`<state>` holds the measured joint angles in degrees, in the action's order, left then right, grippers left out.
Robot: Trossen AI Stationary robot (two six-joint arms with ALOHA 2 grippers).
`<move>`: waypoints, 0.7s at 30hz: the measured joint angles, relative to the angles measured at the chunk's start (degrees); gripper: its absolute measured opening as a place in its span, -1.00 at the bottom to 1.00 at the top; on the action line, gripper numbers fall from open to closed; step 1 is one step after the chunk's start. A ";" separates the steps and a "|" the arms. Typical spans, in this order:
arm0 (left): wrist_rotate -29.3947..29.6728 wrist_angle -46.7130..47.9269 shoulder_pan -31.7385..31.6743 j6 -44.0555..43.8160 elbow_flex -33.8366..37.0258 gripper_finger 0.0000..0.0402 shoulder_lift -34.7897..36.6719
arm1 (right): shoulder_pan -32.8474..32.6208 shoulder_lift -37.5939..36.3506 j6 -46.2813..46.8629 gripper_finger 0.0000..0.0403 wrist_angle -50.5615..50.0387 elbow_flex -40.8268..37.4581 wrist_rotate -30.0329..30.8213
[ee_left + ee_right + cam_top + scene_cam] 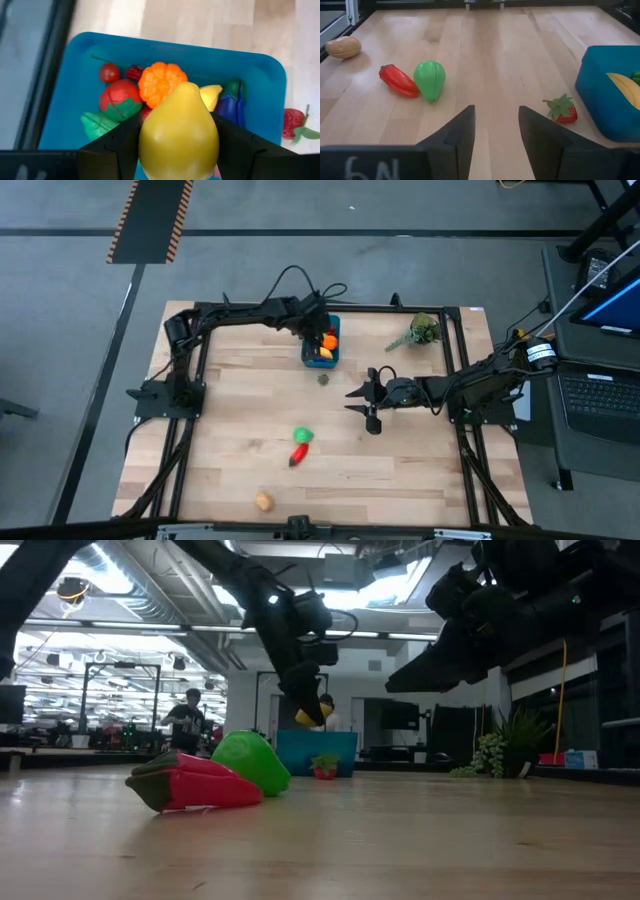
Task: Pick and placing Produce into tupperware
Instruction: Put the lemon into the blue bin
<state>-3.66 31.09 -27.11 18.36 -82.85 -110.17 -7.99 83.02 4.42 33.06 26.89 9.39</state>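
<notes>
Left gripper [178, 150] over the teal tupperware [250, 65] at the far side of the table [400, 470]. Fingers [120, 145] closed on a yellow pear-shaped toy [178, 135], one finger on each flank, narrow end pointing forward along the fingers. The tub sits straight below and ahead of the pear, so the coming move looks like a plain drop or a short lowering, no sideways travel needed.

Already in the tub: an orange ridged piece [161, 82], a red fruit with a green leaf [119, 97], a small cherry-like red one [108, 73], a purple eggplant [230, 102], something yellow [211, 95] behind the pear (banana, probably, only partly seen). The pear hangs over this heap, not over bare tub floor; it may roll once released.

Right gripper [496, 132] hovers low over mid-table, fingers [457, 135] parted and holding nothing. Loose produce lies both ways from it:
- strawberry [561, 111] just beside the tub wall, off to one side of the open fingers and nearest to them;
- green fruit [431, 79] touching a red pepper [397, 80], farther toward the near side of the table, pepper's long axis slanted across the line of the fingers;
- tan potato-like piece [342, 46] well apart, near the table's front edge.

Right gripper is clearly the nearer to the green fruit and the pepper. A leafy sprig [418, 332] sits in the far right corner, not part of the job.
</notes>
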 joint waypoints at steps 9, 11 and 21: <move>-6.76 4.41 -1.53 0.27 -6.29 -0.01 -4.78 | -0.01 0.00 0.03 -0.24 -1.14 0.00 0.00; -6.82 4.98 -1.75 0.27 -6.28 -0.01 -5.05 | -0.02 0.00 0.03 -0.24 -1.54 -0.01 0.00; -7.70 5.49 -1.85 -0.20 -6.22 -0.01 -5.69 | -0.02 0.00 0.25 -0.24 -1.73 0.00 0.00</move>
<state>-11.35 36.59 -28.96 18.16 -89.07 -115.86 -8.01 83.02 4.66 31.33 26.89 9.39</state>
